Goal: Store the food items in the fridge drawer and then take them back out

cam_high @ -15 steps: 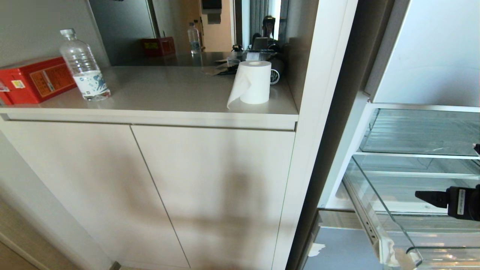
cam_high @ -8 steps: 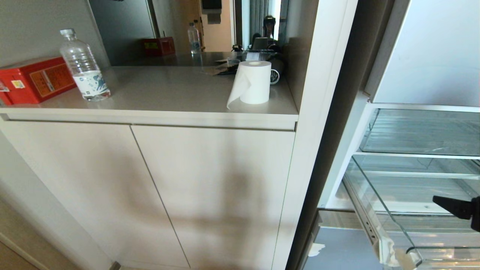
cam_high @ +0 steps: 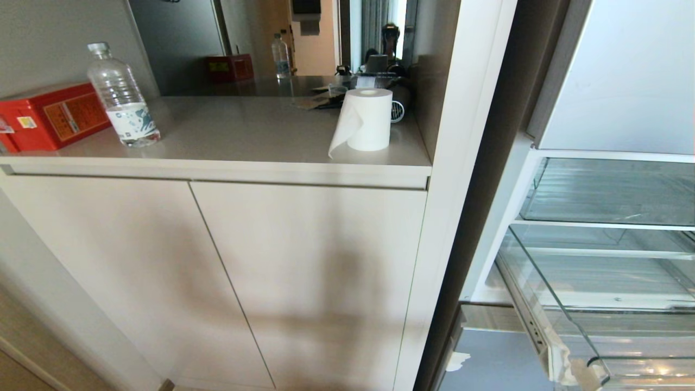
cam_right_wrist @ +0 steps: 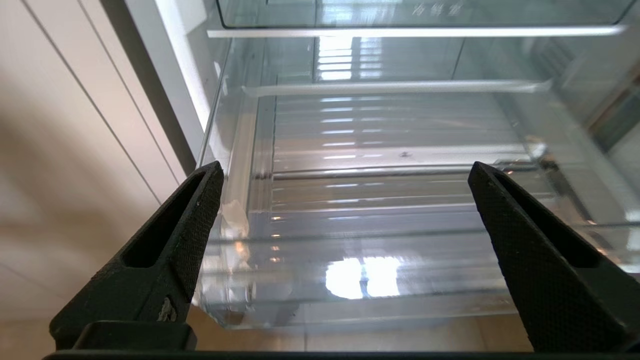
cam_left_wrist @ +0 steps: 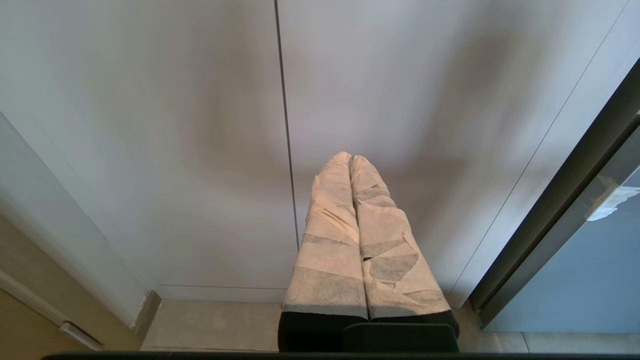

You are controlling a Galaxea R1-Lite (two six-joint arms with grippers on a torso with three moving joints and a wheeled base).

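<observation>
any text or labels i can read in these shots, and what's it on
None can be read as words.
Red box: orange label panel and small yellow sticker, print too small to read.
Water bottle: white and blue label, print too blurred to read.
Fridge shelf front: faint characters on the clear plastic, too faint to read.
Paper towel roll: no print.
Fridge drawer: white tape at a front corner, no print visible.

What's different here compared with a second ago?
The right gripper has drawn back out of the head view, away from the drawer; it was over the drawer a second ago. Its jaws are wide open and hold nothing. No food shows in the drawer. The left gripper hangs shut by the cabinet doors. The bottle, red box and paper roll have not moved.
</observation>
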